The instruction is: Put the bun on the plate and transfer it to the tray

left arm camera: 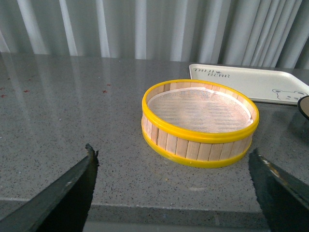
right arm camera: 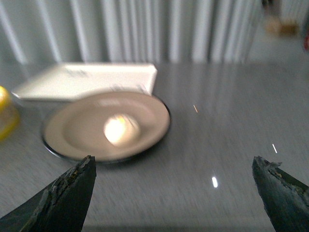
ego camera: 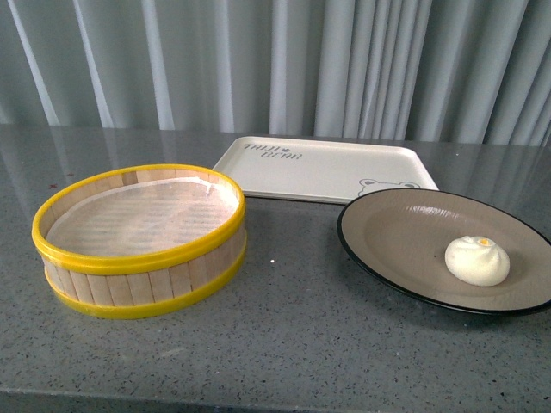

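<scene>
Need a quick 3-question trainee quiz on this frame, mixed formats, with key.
1. True or false: the left tool and the right tool are both open and empty.
2. The plate stands: A) on the table, in front of the tray; B) on the tray; C) in the right tool.
3. Fill in: the bun lies on the ___.
Key: 1 true; 2 A; 3 plate.
</scene>
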Tool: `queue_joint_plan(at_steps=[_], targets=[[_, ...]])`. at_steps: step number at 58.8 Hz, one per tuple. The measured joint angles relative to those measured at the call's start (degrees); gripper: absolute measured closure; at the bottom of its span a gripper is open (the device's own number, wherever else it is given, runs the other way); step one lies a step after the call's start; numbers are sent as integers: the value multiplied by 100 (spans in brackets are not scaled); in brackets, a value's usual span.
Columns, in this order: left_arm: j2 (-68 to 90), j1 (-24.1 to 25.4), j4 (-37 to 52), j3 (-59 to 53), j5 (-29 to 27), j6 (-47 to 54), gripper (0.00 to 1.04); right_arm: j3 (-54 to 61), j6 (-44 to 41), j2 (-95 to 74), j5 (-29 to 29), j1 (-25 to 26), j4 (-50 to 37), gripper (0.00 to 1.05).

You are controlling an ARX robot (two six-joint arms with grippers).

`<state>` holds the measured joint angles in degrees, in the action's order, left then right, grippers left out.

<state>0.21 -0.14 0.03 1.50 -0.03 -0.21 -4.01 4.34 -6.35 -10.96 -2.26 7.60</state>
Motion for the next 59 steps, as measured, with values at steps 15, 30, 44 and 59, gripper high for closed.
queue_joint_plan(at_steps=[15, 30, 44, 59], targets=[[-2, 0, 0, 0, 0, 7, 7, -975, -992, -2739, 201, 396, -387, 8], [0, 0, 0, 0, 0, 4, 7, -2166, -3556, -4275, 997, -151, 280, 8], [0, 0, 0, 0, 0, 4, 7, -2841, -5436, -5169, 1158, -428, 1093, 8], [0, 0, 0, 0, 0, 7, 7, -3303, -7519, -5947, 1182, -90, 1285, 8]])
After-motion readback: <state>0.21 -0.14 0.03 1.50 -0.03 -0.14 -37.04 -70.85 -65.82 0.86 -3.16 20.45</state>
